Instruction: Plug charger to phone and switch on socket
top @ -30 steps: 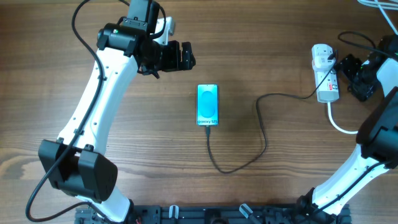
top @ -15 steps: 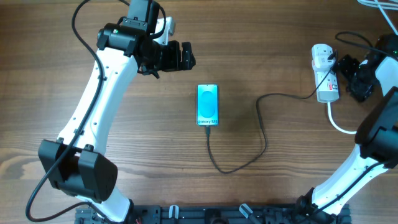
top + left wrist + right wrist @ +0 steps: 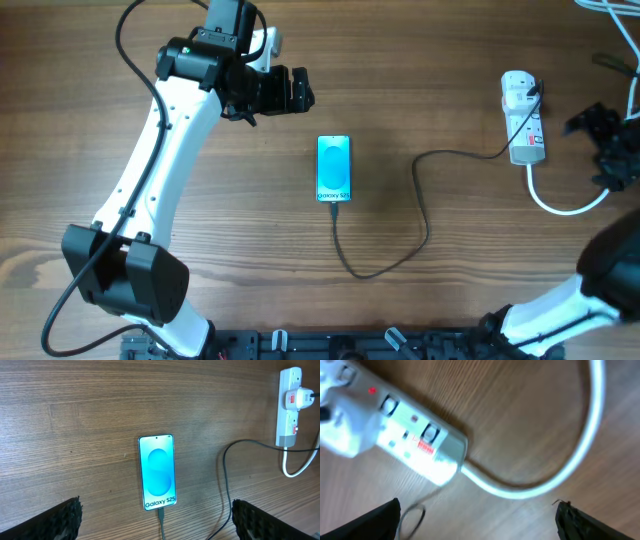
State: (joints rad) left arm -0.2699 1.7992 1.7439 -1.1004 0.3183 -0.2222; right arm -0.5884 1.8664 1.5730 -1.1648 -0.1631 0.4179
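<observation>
The phone lies screen up at the table's middle, cyan screen lit; it also shows in the left wrist view. The charger cable has its tip in the phone's near end and loops right to the socket. The socket shows in the right wrist view with a small red light glowing. My left gripper is open and empty, up-left of the phone. My right gripper is open and empty, right of the socket and clear of it.
The socket's thick white cord curves toward the right edge and shows in the right wrist view. A white adapter sits in the strip's middle outlet. More cables hang at the far right corner.
My right gripper has pulled back from the socket's side, moving right and toward the table's front. The left arm, phone and cable have not moved.
</observation>
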